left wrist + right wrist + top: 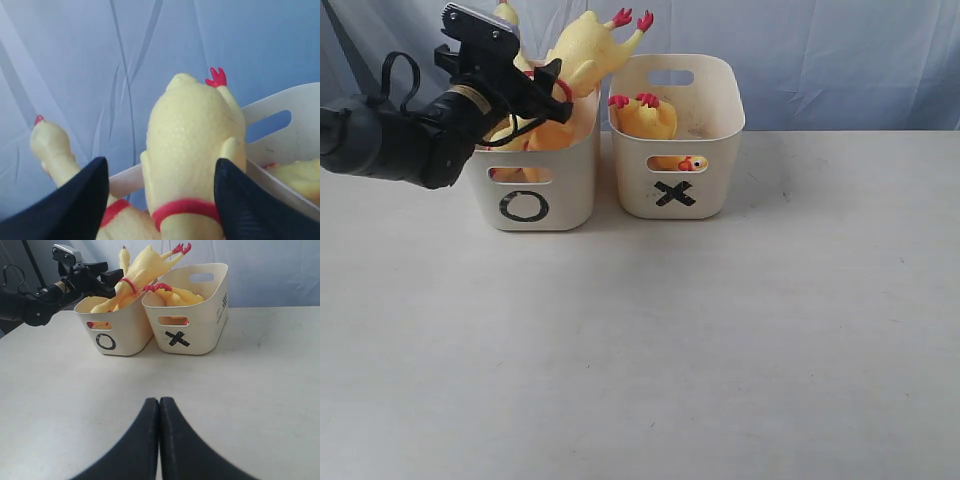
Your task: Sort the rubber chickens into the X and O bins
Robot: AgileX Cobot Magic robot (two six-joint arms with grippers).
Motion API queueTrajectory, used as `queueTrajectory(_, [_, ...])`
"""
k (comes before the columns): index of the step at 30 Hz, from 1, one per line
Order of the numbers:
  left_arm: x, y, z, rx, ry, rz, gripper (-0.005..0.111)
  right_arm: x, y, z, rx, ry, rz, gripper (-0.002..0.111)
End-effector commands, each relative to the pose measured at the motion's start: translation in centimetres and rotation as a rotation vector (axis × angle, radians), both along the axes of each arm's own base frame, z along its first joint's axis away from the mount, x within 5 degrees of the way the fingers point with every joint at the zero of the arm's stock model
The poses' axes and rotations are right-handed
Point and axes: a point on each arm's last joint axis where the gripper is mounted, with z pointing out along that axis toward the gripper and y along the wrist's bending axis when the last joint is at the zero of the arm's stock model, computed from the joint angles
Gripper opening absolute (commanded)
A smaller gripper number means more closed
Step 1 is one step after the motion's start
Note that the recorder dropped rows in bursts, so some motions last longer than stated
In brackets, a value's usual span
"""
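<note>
Rubber chickens [585, 50] sit in both cream tubs at the back of the white table [720, 350]. Two stand in the O bin [565, 190], and the third [645, 120] lies folded into the X bin [715, 185], its red feet at the left rim and its head showing through the front slot handle.

The left gripper [552, 90] hangs over the O bin, at the neck band of the long chicken that leans out towards the X bin with its feet in the air. In the left wrist view its black fingers [85, 200] stand spread to either side of that chicken's body. One finger is right against the yellow skin, while a strip of backdrop shows between the other and the bird, so the jaws bracket it without clamping. The second chicken [50, 145] rises just outside that finger.

The right gripper [159, 405] hovers above bare table well in front of the bins, its fingers pressed together on nothing.
</note>
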Motion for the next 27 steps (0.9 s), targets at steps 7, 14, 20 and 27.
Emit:
queueTrajectory(7, [1.4,-0.9,2.9,-0.071,-0.064,-0.059,0.059,0.0,0.0,-0.1,-0.002,-0.008,-0.005,0.000])
queueTrajectory(14, [2.8,-1.6,4.0,-0.110,-0.067,-0.092,0.059,0.0,0.0,-0.1,-0.002,-0.008,-0.005,0.000])
queueTrajectory(20, [3.2,-1.9,4.2,-0.104,-0.031,-0.109,0.059,0.0,0.0,-0.1,-0.002,-0.008,-0.005,0.000])
queueTrajectory(27, [2.9,-1.7,5.3,-0.098,-0.025,-0.095,0.029,0.0,0.0,-0.1,-0.002,-0.008,-0.005,0.000])
